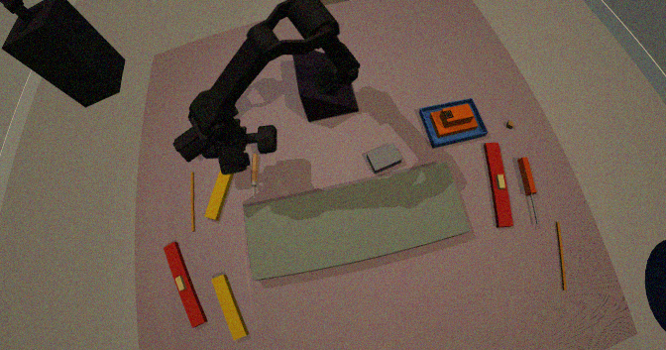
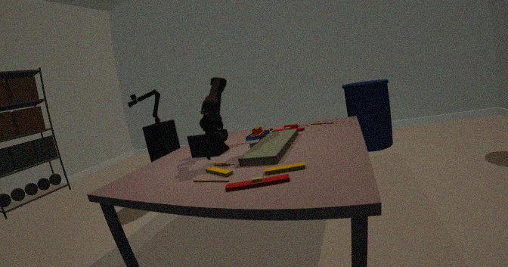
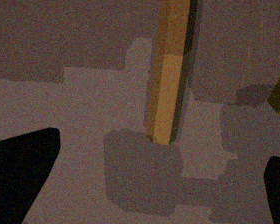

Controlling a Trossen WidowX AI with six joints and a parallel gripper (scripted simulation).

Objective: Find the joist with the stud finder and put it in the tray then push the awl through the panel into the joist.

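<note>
now the gripper (image 1: 237,150) is hanging over the awl (image 1: 255,168) with its fingers spread wide, and it is holding nothing. the awl is lying flat on the table (image 1: 347,297), just off the near corner of the green floor panel (image 1: 354,225), with its metal tip pointing toward the panel. in the wrist view the wooden handle (image 3: 167,83) is sitting between the two dark fingers, a bit to one side.

the stud finder (image 1: 453,119) is resting in the blue tray (image 1: 428,124), so that part looks done.

lots could go wrong from here. a yellow block (image 1: 218,194) is lying very near the awl, so a finger coming down could be bumping it or pinching it too. the handle is thin and long, so it could be rolling away if only one finger is touching it first. if the fingers are grabbing near the end, the awl could be tipping in the grip, and then it would not be going straight down. a wrong spot on the panel would be missing the joist, and only one hole is allowed.
</note>
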